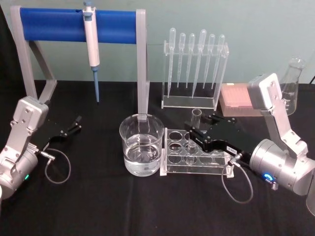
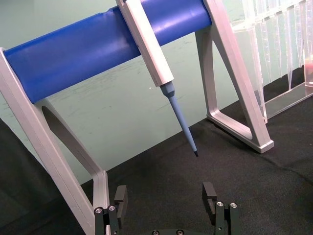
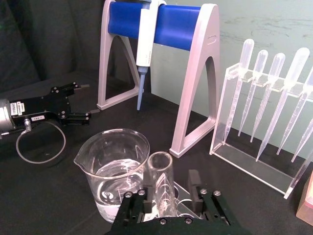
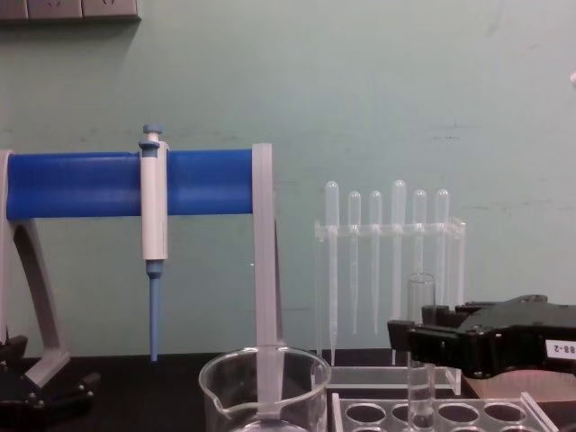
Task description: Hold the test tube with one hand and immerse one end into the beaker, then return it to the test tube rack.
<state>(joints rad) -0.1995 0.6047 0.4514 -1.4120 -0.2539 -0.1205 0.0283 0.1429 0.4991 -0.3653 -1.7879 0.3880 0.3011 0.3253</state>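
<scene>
Right black flat-fingered gripper (image 1: 193,132) at the clear acrylic tube rack (image 1: 197,157); release step in hand.
Head view: long clear glass test tube (image 1: 196,118) upright in rack, just right of the wide water-filled glass beaker (image 1: 141,145); left gripper (image 1: 75,125) idle on black desk (image 1: 98,206), jaws wide open. Right wrist view: jaws either side of tube (image 3: 161,183), opening around it. Chest view: tube (image 4: 419,351) bottom still in rack. Next, judged: back away, leaving the tube in the rack.
</scene>
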